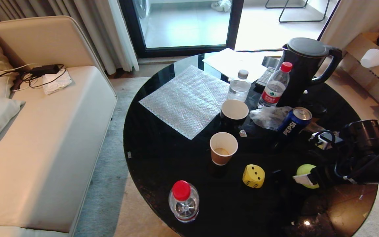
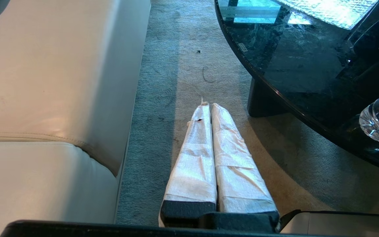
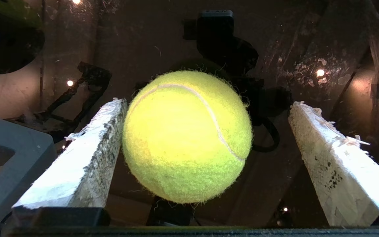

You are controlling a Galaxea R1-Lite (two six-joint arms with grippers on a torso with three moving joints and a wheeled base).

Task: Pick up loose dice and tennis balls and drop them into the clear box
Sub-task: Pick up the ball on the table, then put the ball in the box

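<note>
Reaching for the tennis ball (image 3: 187, 136) at the lower right of the head view, the right gripper (image 3: 206, 131) has its jaws spread wide around it, one pad against the ball, the other apart; nothing is grasped yet. Next, I judge, the jaws must close squarely on the ball and lift. One ball and one yellow die (image 1: 253, 176), lower centre on the black table (image 1: 156, 154), are visible; no clear box shows. The left gripper (image 2: 208, 104) hangs clenched and empty above the carpet.
</note>
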